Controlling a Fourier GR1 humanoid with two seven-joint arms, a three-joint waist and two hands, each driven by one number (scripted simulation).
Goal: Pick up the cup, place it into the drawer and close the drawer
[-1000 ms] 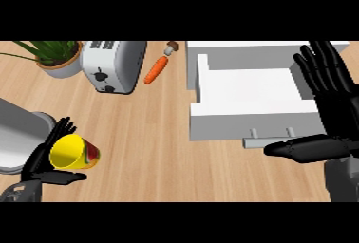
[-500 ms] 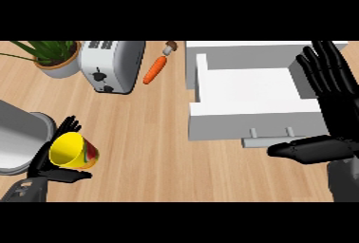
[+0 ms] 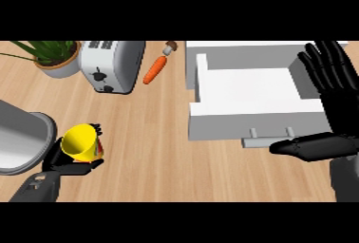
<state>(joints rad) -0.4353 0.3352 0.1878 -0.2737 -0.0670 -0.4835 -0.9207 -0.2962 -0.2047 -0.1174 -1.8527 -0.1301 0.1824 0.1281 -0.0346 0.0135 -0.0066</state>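
Visibly, the left robot hand (image 3: 64,163) clasps an unlettered yellow cup (image 3: 81,142).

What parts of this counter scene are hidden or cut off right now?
- Cup: lower body hidden, head view, by the left robot hand curled round it.
- Grey pot: cut by the left edge.
- Plant: leaves cut by the top edge.
- Drawer: right side hidden by the right robot hand.

Bright, even light; soft shadow under drawer (image 3: 252,102) front; no glare.
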